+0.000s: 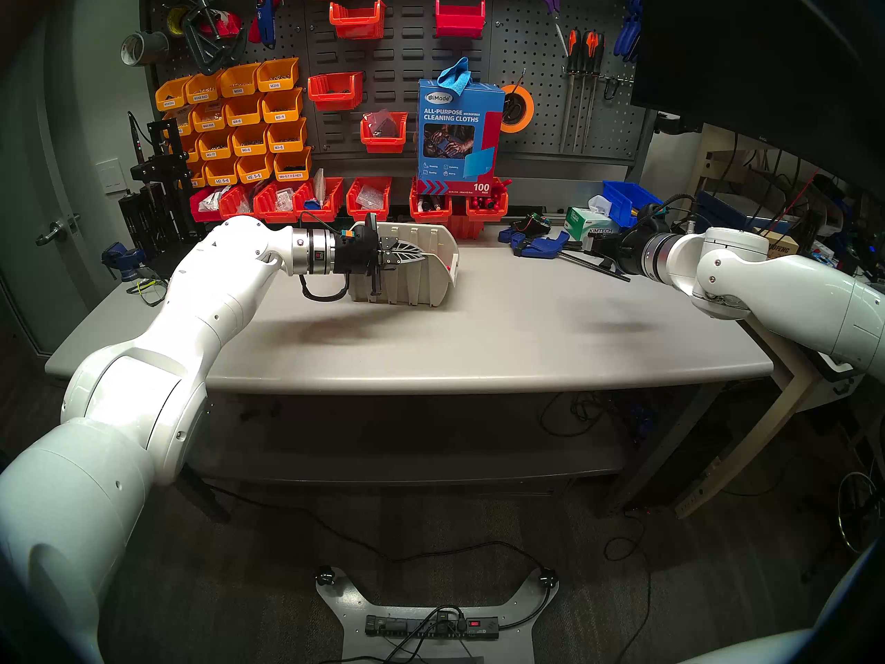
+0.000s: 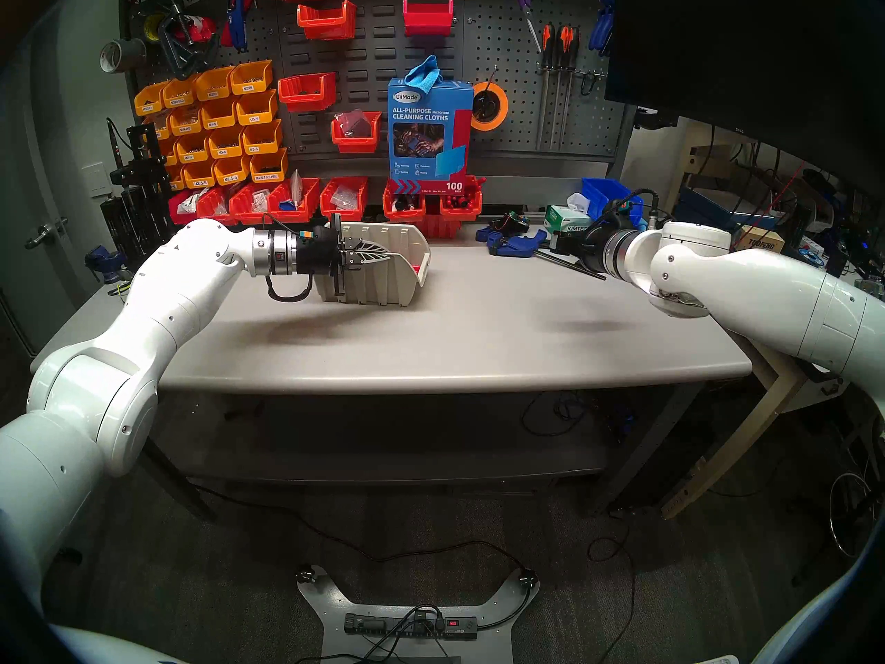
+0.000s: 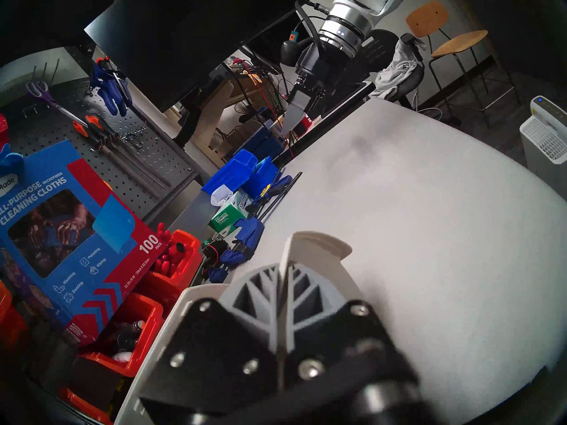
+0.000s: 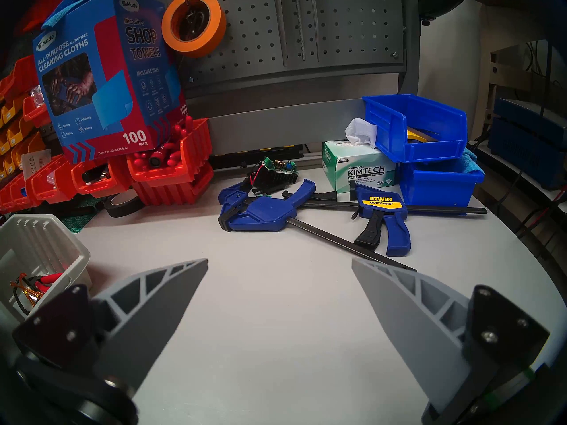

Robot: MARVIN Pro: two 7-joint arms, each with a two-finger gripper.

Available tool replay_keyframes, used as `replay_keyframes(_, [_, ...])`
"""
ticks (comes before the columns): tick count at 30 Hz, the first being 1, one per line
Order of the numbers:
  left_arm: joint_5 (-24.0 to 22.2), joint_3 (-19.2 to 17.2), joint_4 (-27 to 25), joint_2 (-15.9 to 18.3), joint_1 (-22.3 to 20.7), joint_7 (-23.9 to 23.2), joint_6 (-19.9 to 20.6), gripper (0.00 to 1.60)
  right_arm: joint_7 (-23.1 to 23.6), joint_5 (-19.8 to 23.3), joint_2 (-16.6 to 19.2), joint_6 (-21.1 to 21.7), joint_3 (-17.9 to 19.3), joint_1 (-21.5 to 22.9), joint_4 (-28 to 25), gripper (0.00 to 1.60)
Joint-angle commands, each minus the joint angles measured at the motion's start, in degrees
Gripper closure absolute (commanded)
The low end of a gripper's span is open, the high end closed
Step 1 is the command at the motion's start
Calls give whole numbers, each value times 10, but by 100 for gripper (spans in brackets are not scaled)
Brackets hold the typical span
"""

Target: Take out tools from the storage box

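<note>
The storage box [image 1: 412,275], a beige-grey ribbed bin, sits toward the back left of the grey worktop [image 1: 479,332], its low front lip facing the robot's right. The left end effector [image 1: 416,260] reaches in level from the box's left end and is clenched on the near side wall: in the left wrist view the two grey ribbed fingers [image 3: 254,292] stand pressed together with the thin beige wall [image 3: 283,280] running up between them. The box's base appears to rest on the worktop, though the shadow along its underside leaves that uncertain.

Inside the box, seen from the right wrist camera, lie the red-handled pliers [image 4: 50,279] and the safety glasses [image 4: 26,289] with orange-and-black arms, huddled together on the floor of the bin near its open front. From the head camera only a sliver of red [image 1: 447,267] shows at the lip. Both tools lie beyond the left end effector's fingertips, inside the wall it grips, and are not touched by it.

The right end effector [image 4: 279,263] hangs released, fingers wide apart and holding nothing, over bare worktop at the right. The box lies well off to its left; two blue bar clamps [image 4: 306,212] lie ahead of it.
</note>
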Motion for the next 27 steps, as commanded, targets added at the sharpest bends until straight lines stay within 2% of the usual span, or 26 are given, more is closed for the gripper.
replay_keyframes(1, [-43,7,-5,26,-33,-60,-9,160,0,-2,1,-1,8,10,1,0])
replay_keyframes(6, [-77,20,-10,36,-29,-47,-15,160,0,-2,1,-1,8,10,1,0])
replay_keyframes(8, [-94,25,-17,37,-22,-53,-18,160,0,-2,1,-1,8,10,1,0])
replay_keyframes(9, [-107,22,-14,34,-21,-77,-25,160,0,-2,1,-1,8,10,1,0])
replay_keyframes(10, [-109,41,-27,40,-12,-43,-32,160,0,-2,1,-1,8,10,1,0])
replay_keyframes(12, [-114,43,-26,39,-10,-50,-35,160,0,-2,1,-1,8,10,1,0])
replay_keyframes(14, [-132,64,-33,42,-2,-41,-39,160,0,-2,1,-1,8,10,1,0])
replay_keyframes(19, [-155,89,-47,51,7,-35,-50,160,0,-2,1,-2,8,10,1,0])
replay_keyframes(20, [-166,107,-60,60,16,-18,-56,160,0,-2,1,-2,8,10,1,0])
replay_keyframes(23, [-182,126,-80,75,28,-18,-62,160,0,-2,1,-2,8,10,1,0])
replay_keyframes(24, [-184,135,-88,82,32,-5,-64,160,0,-2,1,-2,8,10,1,0])
replay_keyframes(25, [-192,138,-92,88,35,-19,-68,160,0,-2,1,-2,8,10,1,0])
replay_keyframes(26, [-193,150,-102,97,38,-2,-69,160,0,-2,1,-2,8,10,1,0])
replay_keyframes(27, [-196,156,-106,102,39,-4,-70,160,0,-2,1,-2,8,10,1,0])
